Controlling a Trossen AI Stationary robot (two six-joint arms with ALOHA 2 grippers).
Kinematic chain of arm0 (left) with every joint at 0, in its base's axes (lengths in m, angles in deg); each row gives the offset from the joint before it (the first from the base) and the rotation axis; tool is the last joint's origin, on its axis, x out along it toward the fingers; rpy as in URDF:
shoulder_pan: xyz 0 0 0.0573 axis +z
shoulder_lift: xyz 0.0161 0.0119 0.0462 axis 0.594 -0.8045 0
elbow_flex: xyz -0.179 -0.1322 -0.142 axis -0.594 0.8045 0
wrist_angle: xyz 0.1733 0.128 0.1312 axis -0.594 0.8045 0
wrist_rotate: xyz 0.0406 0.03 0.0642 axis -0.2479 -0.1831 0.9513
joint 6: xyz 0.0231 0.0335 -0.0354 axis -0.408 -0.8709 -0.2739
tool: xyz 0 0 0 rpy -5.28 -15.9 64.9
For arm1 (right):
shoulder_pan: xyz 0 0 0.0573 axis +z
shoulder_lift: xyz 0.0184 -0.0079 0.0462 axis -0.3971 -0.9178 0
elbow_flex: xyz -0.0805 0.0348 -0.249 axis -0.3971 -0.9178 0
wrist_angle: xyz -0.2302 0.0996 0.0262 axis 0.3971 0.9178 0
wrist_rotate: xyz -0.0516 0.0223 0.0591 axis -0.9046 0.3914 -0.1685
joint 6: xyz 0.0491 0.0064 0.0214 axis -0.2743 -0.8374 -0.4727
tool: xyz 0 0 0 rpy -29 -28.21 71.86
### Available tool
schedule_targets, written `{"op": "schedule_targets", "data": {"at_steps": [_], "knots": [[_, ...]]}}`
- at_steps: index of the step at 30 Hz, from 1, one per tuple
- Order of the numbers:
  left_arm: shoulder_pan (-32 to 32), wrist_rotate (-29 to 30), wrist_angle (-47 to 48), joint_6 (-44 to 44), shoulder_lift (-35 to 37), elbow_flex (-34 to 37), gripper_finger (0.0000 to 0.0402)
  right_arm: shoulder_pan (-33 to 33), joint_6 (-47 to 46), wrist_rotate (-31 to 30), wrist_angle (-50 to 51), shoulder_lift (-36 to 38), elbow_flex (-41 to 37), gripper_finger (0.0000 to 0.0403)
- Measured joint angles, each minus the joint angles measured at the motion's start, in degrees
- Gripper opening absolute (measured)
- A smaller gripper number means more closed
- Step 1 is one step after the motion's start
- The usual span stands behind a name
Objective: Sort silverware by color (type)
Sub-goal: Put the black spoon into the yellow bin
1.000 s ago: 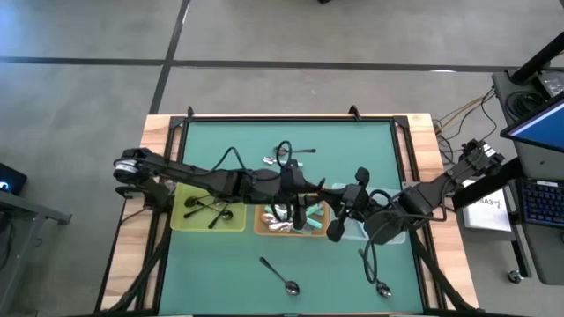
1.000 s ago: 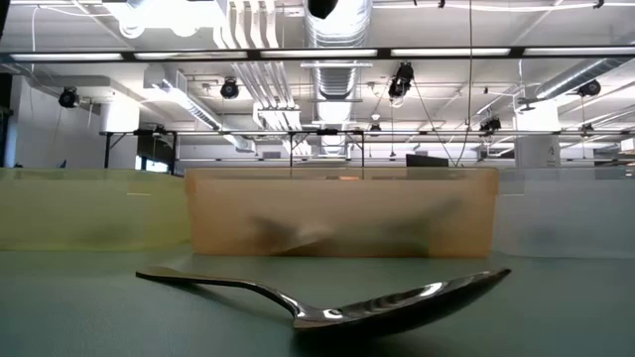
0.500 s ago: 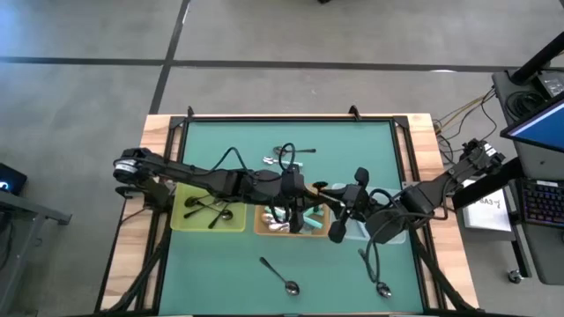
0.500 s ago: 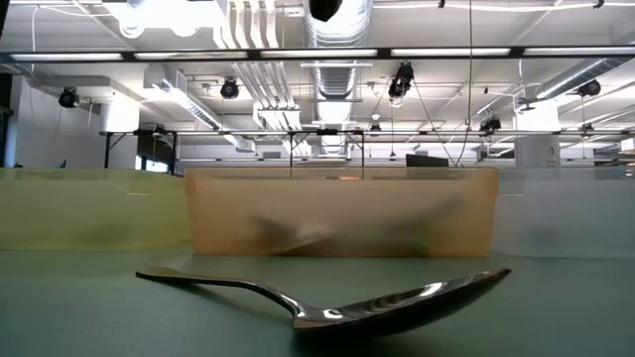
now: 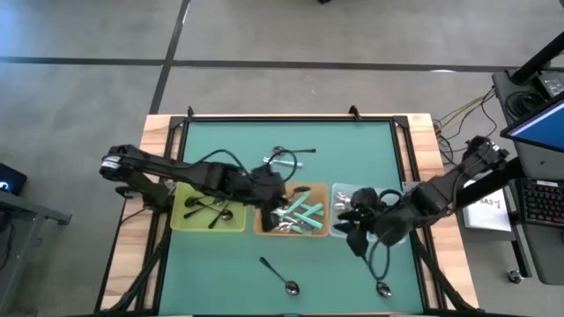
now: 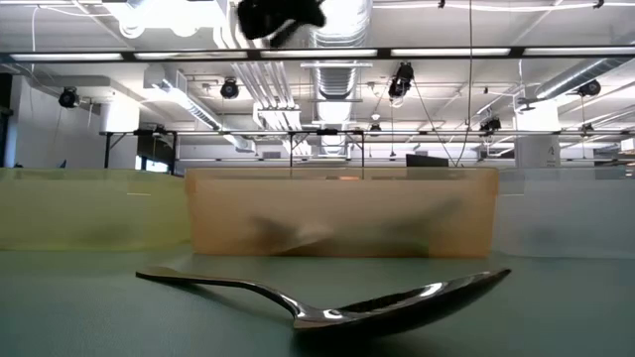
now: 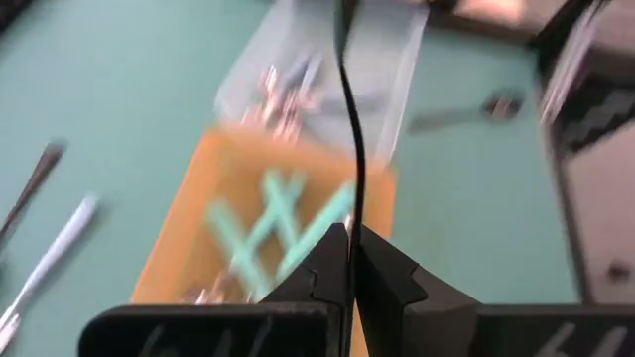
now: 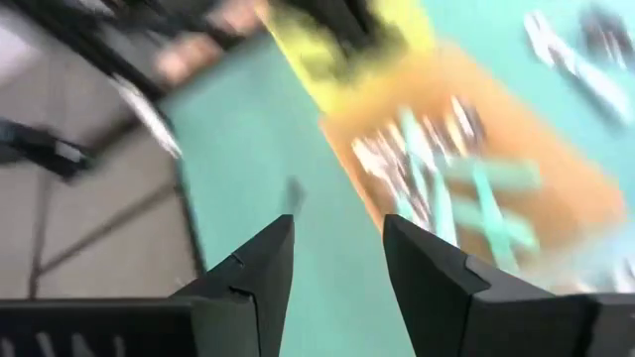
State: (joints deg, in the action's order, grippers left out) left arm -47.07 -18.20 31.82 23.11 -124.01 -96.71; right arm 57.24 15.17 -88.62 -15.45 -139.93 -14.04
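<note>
The green table (image 5: 220, 150) carries three trays in a row across its middle: a yellow tray (image 5: 181, 220) on the left, an orange tray (image 5: 322, 211) in the centre, and a clear tray (image 5: 337, 190) on the right.

The left arm reaches in from the left edge, and its left gripper (image 5: 269, 180) is now above the left far corner of the orange tray, having drawn back leftward from over that tray's middle. Its fingers are pressed together on a thin black spoon handle (image 7: 349, 119), which stands up between the pads in the left wrist view. A second ago they stood spread, so a black spoon has just been taken from the right gripper.

The right arm comes in from the right, and the right gripper (image 5: 352, 231) has swung from the gap between orange and clear trays to above the near left part of the clear tray. Its fingers (image 8: 253, 273) are spread with nothing between them. They were shut a moment ago, so it has probably just handed the black spoon to the left gripper.

The spoons lie scattered:
- Teal-handled spoons (image 5: 301, 211) are crossed in the orange tray.
- Black-handled spoons (image 5: 207, 210) are in the yellow tray.
- Pale spoons (image 7: 283, 89) are in the clear tray.
- Loose spoons (image 5: 295, 151) lie at the far centre of the table.
- One spoon (image 5: 280, 275) lies near centre.
- Another spoon (image 5: 382, 287) lies near right.

The black spoon now held most likely belongs in the yellow tray to the left.
</note>
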Motion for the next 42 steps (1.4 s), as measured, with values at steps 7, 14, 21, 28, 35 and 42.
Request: {"op": "schedule_targets", "data": {"at_steps": [7,14,21,28,35,42], "knots": [[-2.0,2.1,30.1,6.2,2.6,0.1,0.0000,5.5,-26.0,5.2,24.9,-5.2,-1.4,0.0131],[-3.1,3.8,45.8,11.4,3.7,7.0,0.0000,11.7,-37.2,13.2,25.4,-13.3,-3.0,0.0114],[-3.1,1.4,43.2,15.9,8.2,20.0,0.0000,14.3,-41.0,22.5,23.0,-22.9,-3.2,0.0104],[-3.0,-2.6,40.4,23.7,11.8,29.5,0.0002,14.3,-38.0,32.0,21.1,-29.6,-3.2,0.0110],[-3.2,-7.8,39.5,24.1,12.0,30.6,0.0040,14.3,-38.1,35.0,18.6,-30.6,-3.0,0.0131],[-3.2,-7.9,33.5,20.9,12.2,28.7,0.0094,14.3,-40.0,38.4,17.1,-30.9,-3.9,0.0132]]}}
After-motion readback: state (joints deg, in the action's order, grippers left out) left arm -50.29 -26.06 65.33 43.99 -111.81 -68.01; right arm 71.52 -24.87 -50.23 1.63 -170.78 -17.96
